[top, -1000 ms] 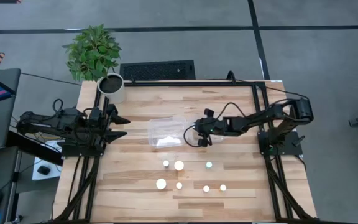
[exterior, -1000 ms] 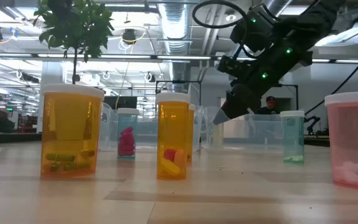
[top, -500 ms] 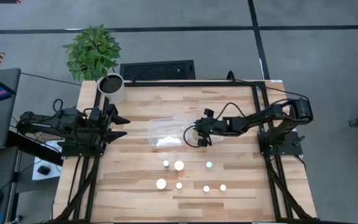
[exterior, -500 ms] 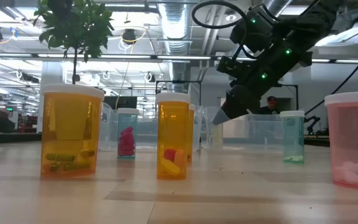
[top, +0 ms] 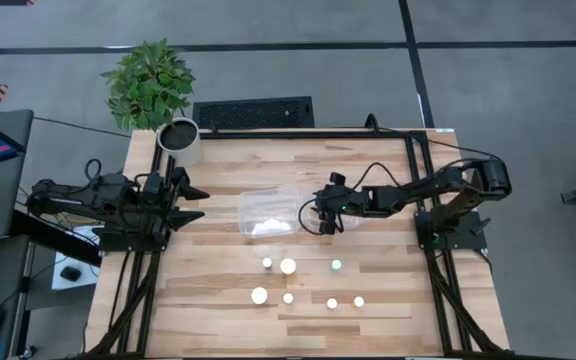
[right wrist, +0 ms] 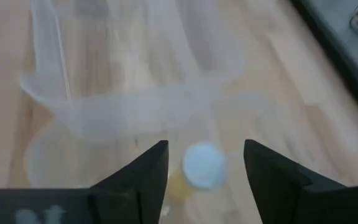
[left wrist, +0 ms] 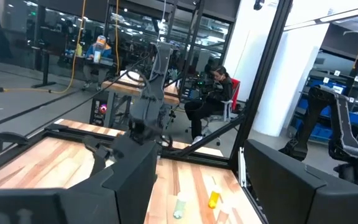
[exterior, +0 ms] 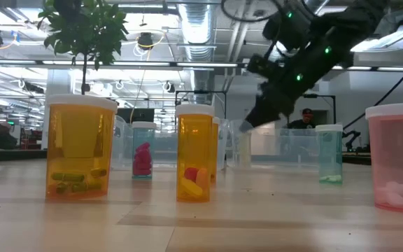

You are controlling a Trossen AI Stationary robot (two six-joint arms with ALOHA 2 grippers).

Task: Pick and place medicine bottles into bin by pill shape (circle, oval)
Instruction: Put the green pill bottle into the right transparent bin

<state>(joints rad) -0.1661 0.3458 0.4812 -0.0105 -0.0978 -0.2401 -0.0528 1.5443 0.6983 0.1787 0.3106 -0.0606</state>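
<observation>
My right gripper hangs open above the table's middle, at the right side of a clear plastic bin. In the right wrist view a bottle with a white cap and orange body stands below and between the open fingers, with a gap on each side, next to the bin's clear wall. Several white-capped bottles stand on their bases on the near half of the table. In the low view they show as orange, pink and greenish. My left gripper waits open at the table's left edge.
A white plant pot with a green plant stands at the far left corner. A dark grille lies beyond the far edge. Bare wood lies left of the bottle group. People sit in the room behind the table.
My right gripper has risen above the bin's side. The bottles on the table have stayed put.
</observation>
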